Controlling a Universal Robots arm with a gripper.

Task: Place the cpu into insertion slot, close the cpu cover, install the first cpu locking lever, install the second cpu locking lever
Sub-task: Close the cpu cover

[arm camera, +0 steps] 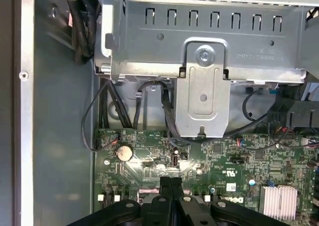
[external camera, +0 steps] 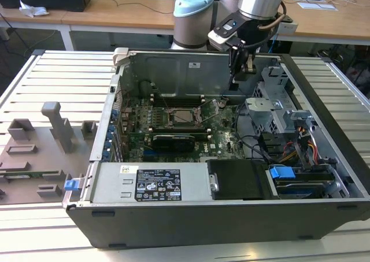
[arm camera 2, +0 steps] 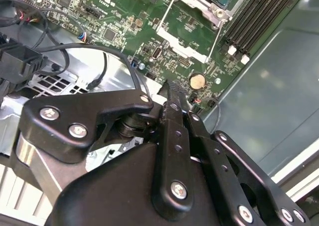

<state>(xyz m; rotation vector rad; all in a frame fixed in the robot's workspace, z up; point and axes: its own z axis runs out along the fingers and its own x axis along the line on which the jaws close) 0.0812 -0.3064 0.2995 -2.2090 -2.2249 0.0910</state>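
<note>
The gripper (external camera: 234,77) hangs over the open computer case (external camera: 231,221), at about 2 o'clock from the insertion slot (external camera: 199,118) in the exterior view. Its fingers (arm camera: 165,188) are pressed together with nothing between them (both wrist views agree). The cpu (external camera: 182,116) seems to lie in the slot, a pale square. I judge it light, stiff and thin, with fragile contacts, so it should be taken only by two opposite edges. The cpu cover (arm camera 2: 182,47) looks swung open toward 3 o'clock of the slot. It should pivot easily when pushed at its free edge. The locking levers are too thin to tell apart from the cover, and the second wrist view cuts off the chip.
</note>
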